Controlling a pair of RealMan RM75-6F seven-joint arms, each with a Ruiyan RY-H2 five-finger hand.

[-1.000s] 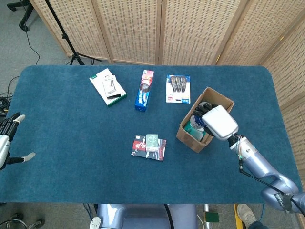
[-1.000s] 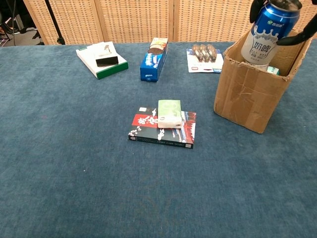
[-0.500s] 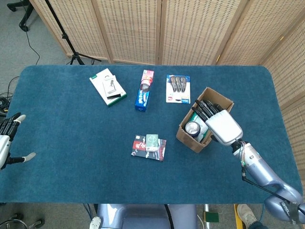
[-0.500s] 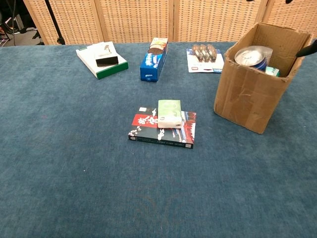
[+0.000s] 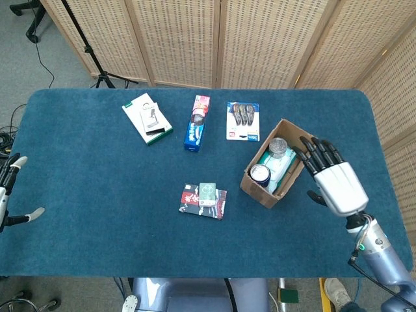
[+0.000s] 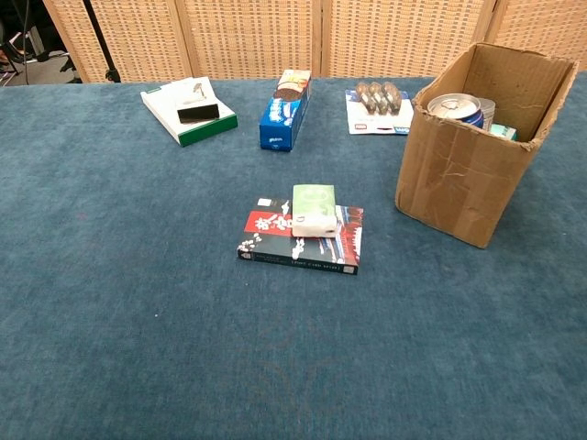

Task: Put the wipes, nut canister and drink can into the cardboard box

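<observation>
the drink can (image 5: 260, 173), the nut canister (image 5: 279, 145) and the wipes (image 5: 278, 165) are seen inside the cardboard box (image 6: 459, 179). the right hand (image 5: 333, 177) is empty with fingers spread, just beside the box. it should be drawn away without the box being knocked. the left hand (image 5: 8, 190) is held apart, empty.

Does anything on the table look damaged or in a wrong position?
The cardboard box looks worn: its front wall is creased and its top edge torn. It sits turned at an angle to the table edge. Nothing is spilled.
</observation>
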